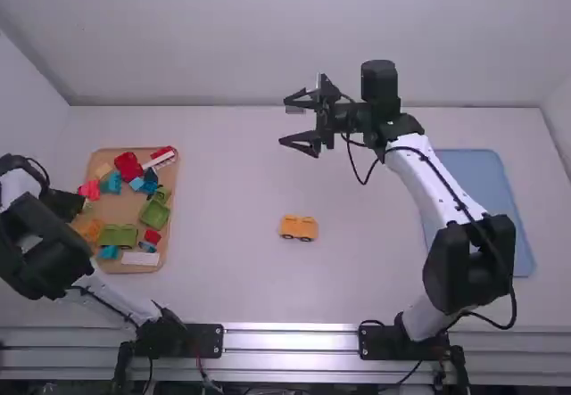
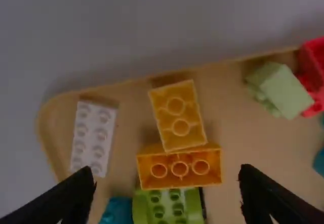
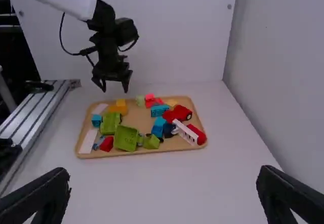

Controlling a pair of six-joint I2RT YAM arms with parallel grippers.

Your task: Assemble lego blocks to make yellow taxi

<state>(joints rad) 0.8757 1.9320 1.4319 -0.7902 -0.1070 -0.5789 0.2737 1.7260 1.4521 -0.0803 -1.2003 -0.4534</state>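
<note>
Over the tray [image 2: 230,123], the left gripper [image 2: 168,173] is held fingers spread, likely so a yellow block [image 2: 178,117] can be straddled. Right gripper [image 1: 285,123] is held empty, fingers apart, beyond the yellow car base [image 1: 299,226], set wheels-down on the desk [image 1: 223,275] for stacking.

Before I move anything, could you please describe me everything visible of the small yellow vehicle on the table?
The small yellow vehicle looks like plastic, blocky, with two dark wheels on its near side. It stands upright on the white table, right of the tray. The right gripper is open beyond it, not touching.
</note>
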